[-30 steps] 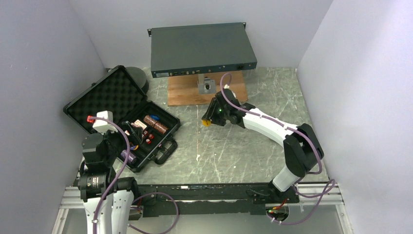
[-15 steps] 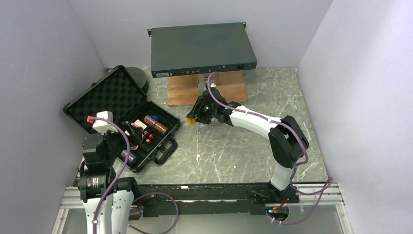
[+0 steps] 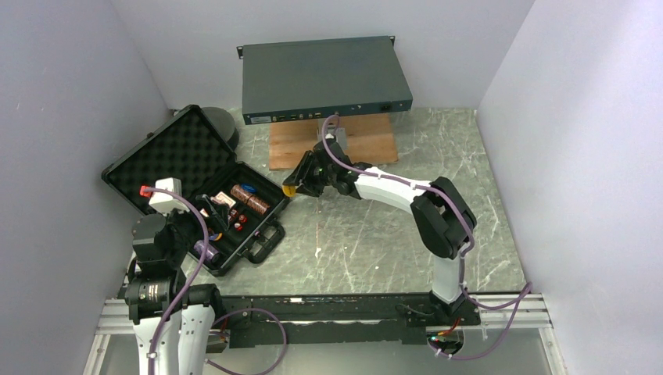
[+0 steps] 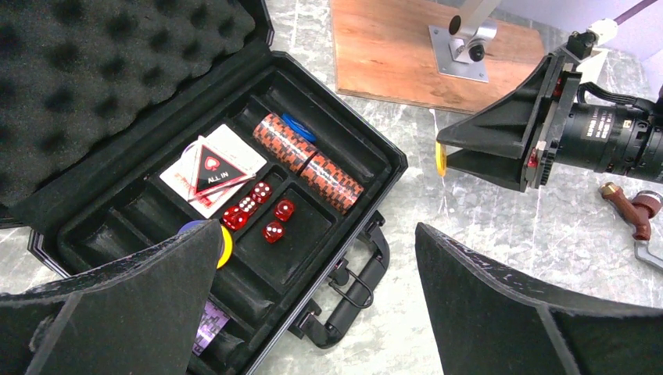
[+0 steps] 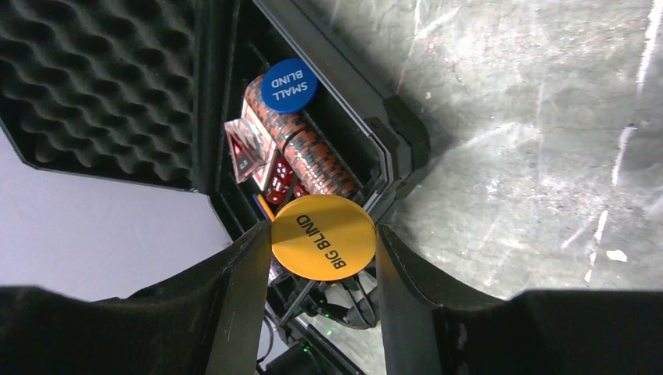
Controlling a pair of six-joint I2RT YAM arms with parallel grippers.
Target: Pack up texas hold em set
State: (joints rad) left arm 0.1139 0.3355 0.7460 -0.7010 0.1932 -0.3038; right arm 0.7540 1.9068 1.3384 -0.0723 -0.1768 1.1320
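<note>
At the near left corner of the counter [image 3: 375, 242], the left gripper [image 3: 205, 215] hovers over the near end of the open black case [image 3: 264, 238]. Its fingers [image 4: 117, 312] are spread wide and hold nothing, and they cover the tray's nearest pockets in the left wrist view. The case sits diagonally to the counter's edges, by the left edge. Its handle [image 4: 352, 281] faces the middle of the counter and its foam-lined lid [image 3: 176, 156] leans back toward the far left corner.

In the tray, a row of brown-red chips [image 4: 309, 160] lies on its side with its long axis at right angles to the handle-side wall. A blue SMALL BLIND button [image 5: 288, 85] is at the row's far end. Red dice [image 4: 262, 211] and a triangular ALL IN card [image 4: 211, 168] lie just beside the row. A yellow disc [image 4: 225, 244] is half hidden by the left finger.

Just off the case's far right corner, the right gripper [image 3: 292, 186] points at the case. It pinches the yellow BIG BLIND button [image 5: 323, 237] by its rim. The printed face is turned to the right wrist camera, and from the left wrist the button shows only as a thin upright sliver. I cannot tell whether it is over the tray or just outside the rim.

Bare marble runs from the handle to the right edge, except for a brown-handled tool under the right arm. At the far edge, a wooden board [image 3: 367, 148] lies under a grey flat box [image 3: 324, 78].
</note>
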